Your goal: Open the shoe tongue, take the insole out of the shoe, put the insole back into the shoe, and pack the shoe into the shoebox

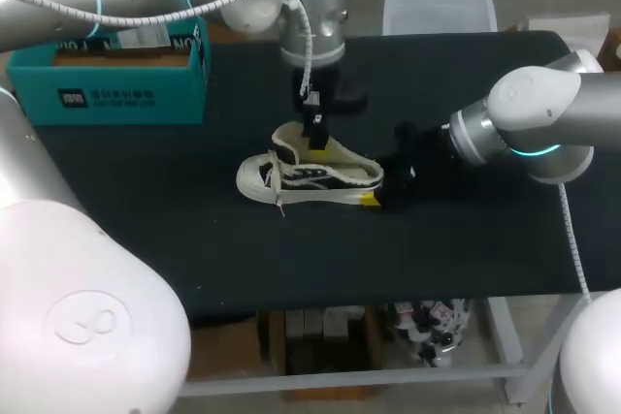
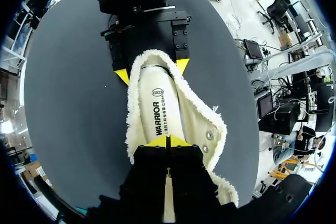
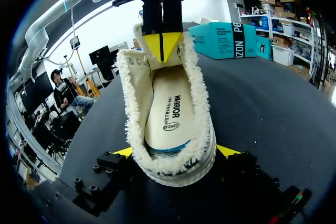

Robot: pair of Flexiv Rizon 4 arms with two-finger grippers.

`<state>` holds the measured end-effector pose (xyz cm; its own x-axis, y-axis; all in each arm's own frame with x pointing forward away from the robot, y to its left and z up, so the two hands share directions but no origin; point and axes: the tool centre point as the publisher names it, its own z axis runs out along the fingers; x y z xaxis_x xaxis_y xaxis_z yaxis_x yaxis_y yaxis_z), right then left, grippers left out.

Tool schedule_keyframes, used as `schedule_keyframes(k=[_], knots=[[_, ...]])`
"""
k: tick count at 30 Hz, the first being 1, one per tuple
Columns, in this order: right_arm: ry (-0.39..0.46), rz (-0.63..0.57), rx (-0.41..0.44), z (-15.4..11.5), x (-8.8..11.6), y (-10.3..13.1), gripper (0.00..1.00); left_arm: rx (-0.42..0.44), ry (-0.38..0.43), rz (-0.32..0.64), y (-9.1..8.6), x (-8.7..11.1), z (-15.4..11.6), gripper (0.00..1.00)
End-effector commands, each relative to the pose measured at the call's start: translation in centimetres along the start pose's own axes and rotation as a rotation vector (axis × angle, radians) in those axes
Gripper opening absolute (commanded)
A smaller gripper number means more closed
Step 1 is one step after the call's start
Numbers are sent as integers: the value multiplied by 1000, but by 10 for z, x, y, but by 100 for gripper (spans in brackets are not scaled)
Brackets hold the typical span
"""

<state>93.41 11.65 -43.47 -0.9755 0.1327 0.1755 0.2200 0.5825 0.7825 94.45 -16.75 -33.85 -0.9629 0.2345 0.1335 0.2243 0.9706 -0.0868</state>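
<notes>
A cream low-top shoe [image 1: 310, 176] lies on the black table [image 1: 466, 239], toe to the left. My left gripper [image 1: 315, 138] hangs over its mouth, shut and empty. In the left wrist view the closed yellow tips [image 2: 168, 141] sit above the cream insole [image 2: 157, 114], which lies flat inside the shoe. My right gripper [image 3: 176, 153] straddles the heel, one yellow fingertip [image 3: 123, 152] pressed on each side. The insole [image 3: 170, 114] shows down the open shoe. The teal shoebox [image 1: 116, 84] stands at the back left.
The shoebox [image 3: 226, 38] is open at the top and well away from the shoe. Bare black tabletop lies in front of the shoe and to its right. My left arm crosses above the table's back edge.
</notes>
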Motion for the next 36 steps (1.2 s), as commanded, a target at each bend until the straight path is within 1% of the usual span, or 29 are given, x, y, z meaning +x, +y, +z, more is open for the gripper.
schedule_keyframes(k=[1,3,6,8,9,16,19,23,25,31,36], knots=[[5,1,-2,7,-2,-13,0,18,-3,9,-1,5,11,0],[5,1,-2,7,-2,-13,0,22,-7,17,-2,9,16,0],[5,1,-2,7,-2,-13,0,-5,-14,20,-5,14,23,0],[5,1,-2,7,-2,-13,0,-10,4,25,-7,16,28,0],[5,1,-2,7,-2,-13,0,-15,1,23,-8,18,29,0],[5,1,-2,7,-2,-13,0,-17,32,24,-8,28,31,0],[5,1,-2,7,-2,-13,0,-38,33,20,-8,32,34,0],[5,1,-2,7,-2,-13,0,-67,29,6,-7,31,41,0],[5,1,-2,7,-2,-13,0,-65,37,10,-5,31,44,0],[5,1,-2,7,-2,-13,0,-94,36,7,-1,29,51,0],[5,1,-2,7,-2,-13,0,-102,41,-12,7,22,56,0]])
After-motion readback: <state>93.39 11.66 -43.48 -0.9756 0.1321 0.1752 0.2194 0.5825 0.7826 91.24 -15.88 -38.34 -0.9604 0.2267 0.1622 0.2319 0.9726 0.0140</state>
